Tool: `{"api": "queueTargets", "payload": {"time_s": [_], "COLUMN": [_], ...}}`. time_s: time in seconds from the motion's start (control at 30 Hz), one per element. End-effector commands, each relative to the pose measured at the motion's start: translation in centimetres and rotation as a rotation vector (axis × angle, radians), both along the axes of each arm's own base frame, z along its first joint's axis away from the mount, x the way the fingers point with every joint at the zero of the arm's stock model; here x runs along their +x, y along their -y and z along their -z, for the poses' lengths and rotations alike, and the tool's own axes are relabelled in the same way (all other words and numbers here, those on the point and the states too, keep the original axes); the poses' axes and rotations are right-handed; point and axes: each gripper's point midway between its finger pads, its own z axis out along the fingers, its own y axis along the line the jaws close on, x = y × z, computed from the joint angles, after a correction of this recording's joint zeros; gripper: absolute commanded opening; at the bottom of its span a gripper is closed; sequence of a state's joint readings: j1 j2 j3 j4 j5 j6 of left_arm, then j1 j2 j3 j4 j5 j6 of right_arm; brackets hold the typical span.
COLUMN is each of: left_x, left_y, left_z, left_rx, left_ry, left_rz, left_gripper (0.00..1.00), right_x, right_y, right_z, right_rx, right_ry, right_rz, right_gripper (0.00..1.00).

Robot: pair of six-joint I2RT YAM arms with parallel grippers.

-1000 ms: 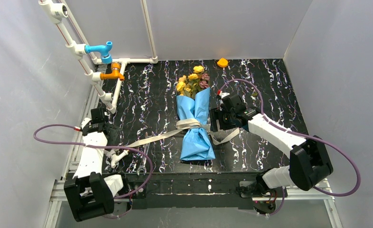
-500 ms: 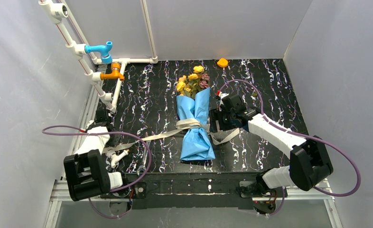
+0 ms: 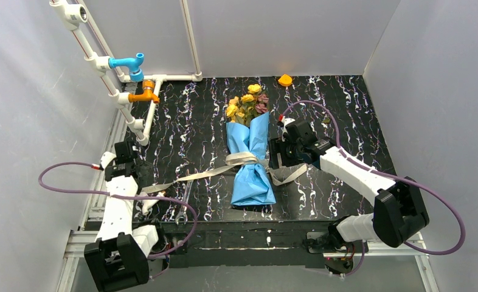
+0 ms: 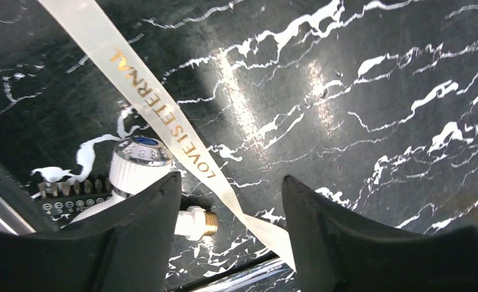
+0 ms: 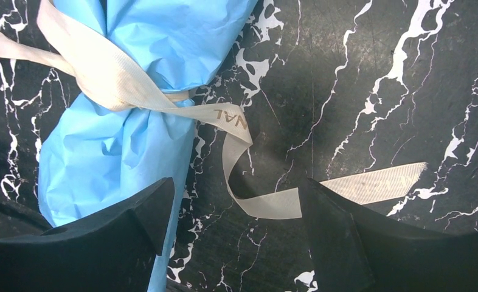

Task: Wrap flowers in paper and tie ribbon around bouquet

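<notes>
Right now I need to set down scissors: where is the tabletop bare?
Bare: far left, between the white pipes and the bouquet; far right, beyond the right arm. Crowded: the near-left corner, with ribbon tail, wrench and left hand.

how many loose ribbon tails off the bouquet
2. One ribbon tail runs long to the left, under the left gripper; the other curls short on the bouquet's right, under the right gripper.

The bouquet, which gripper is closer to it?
Right. The right gripper sits just beside the bouquet, at its tied middle; the left gripper is far off, over the ribbon near the table edge.
</notes>
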State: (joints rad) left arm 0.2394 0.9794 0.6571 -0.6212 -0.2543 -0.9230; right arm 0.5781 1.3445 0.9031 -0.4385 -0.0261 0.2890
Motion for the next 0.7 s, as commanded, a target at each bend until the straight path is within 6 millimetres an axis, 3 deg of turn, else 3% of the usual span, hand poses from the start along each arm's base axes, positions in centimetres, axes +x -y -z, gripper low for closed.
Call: {"api": "queueTargets", "payload": {"time_s": [0.0, 0.23, 0.47, 0.57, 0.67], "left_x": [-2.3, -0.6, -0.2, -0.1, -0.1], "left_y": [-1.4, 0.1, 1.1, 1.1, 1.2], "left_z": [-0.6, 2.4, 4.9, 5.9, 6.7], "left_rx": [0.077, -0.042, -0.123, -0.123, -0.135], "left_ry": [-0.093, -0.115, -0.167, -0.176, -0.188], "left_rz": [-0.038, -0.041, -0.067, -0.068, -0.065], "left_gripper": [0.63, 0.63, 0.63, 0.56, 0.42], "right_x": [1.0, 0.7, 0.5, 0.5, 0.6], "right_y": [-1.0, -0.8, -0.3, -0.3, -0.4], "right_z": [-2.0, -1.9, -1.4, -1.4, -1.5], "right_rx": [0.058, 0.06, 0.039, 0.039, 0.037], "right_ry": [0.06, 0.058, 0.058, 0.059, 0.061], "right_rz": [0.006, 0.006, 0.01, 0.007, 0.004], "right_gripper": [0.84, 0.84, 0.85, 0.85, 0.85]}}
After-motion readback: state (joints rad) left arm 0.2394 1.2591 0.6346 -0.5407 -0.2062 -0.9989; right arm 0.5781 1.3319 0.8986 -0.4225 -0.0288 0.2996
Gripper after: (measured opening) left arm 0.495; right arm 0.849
